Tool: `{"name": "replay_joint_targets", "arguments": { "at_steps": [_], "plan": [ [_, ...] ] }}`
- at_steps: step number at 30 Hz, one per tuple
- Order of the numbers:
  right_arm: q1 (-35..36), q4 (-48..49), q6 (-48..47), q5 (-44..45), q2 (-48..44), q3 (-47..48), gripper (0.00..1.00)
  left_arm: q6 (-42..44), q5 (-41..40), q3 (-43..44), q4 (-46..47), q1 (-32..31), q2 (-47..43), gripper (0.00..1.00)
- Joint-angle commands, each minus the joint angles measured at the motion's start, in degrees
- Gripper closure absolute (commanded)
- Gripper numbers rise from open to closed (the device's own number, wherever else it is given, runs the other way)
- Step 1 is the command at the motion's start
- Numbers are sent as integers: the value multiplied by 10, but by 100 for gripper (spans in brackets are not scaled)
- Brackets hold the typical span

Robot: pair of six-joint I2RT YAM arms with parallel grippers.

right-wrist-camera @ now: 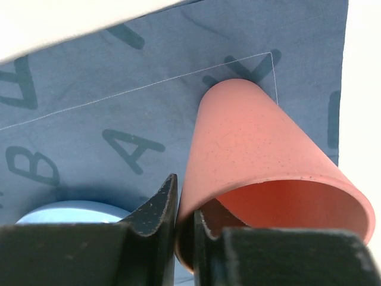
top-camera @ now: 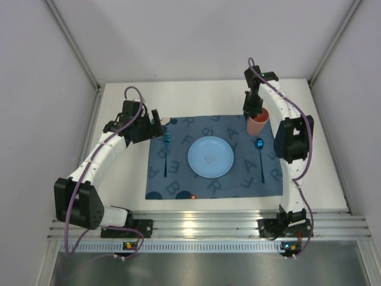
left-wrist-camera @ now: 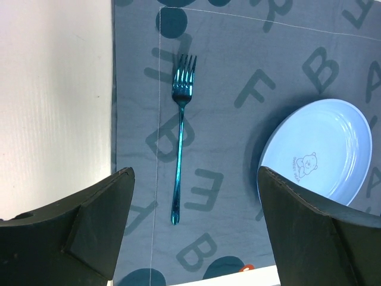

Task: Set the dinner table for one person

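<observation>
Currently the right tool (right-wrist-camera: 183, 233) is pinching the rim of the pink cup (right-wrist-camera: 256, 143), setting it at the far right corner of the placemat (top-camera: 178, 173) on the bench (top-camera: 132, 186), perhaps touching down. The left tool (left-wrist-camera: 193, 179) is hovering open above the fork (left-wrist-camera: 178, 155). Releasing gently is probably coming next.

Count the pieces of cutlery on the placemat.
2: a blue fork left of the plate, a blue spoon right of it, near the pink cup. None appears hidden.
</observation>
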Motion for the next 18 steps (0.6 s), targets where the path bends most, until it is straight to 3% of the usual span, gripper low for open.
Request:
{"name": "replay_joint_targets", "arguments": {
  "at_steps": [1,2,3,6,15,18],
  "plan": [
    [8,32,12,-28,8,22,86,9,-14,18,4,3,-20,11],
    [8,29,11,-28,3,24,78,8,-14,18,4,3,-19,11],
    [8,27,11,-30,-3,26,60,7,-14,18,5,3,-18,11],
    [9,15,8,-29,-15,29,34,5,-13,21,4,3,-16,11],
    [8,-62,-37,38,-113,134,27,9,-6,22,-13,3,-26,10],
    [8,-77,-50,73,-191,104,24,4,4,11,-9,3,-30,10]
  ]
}}
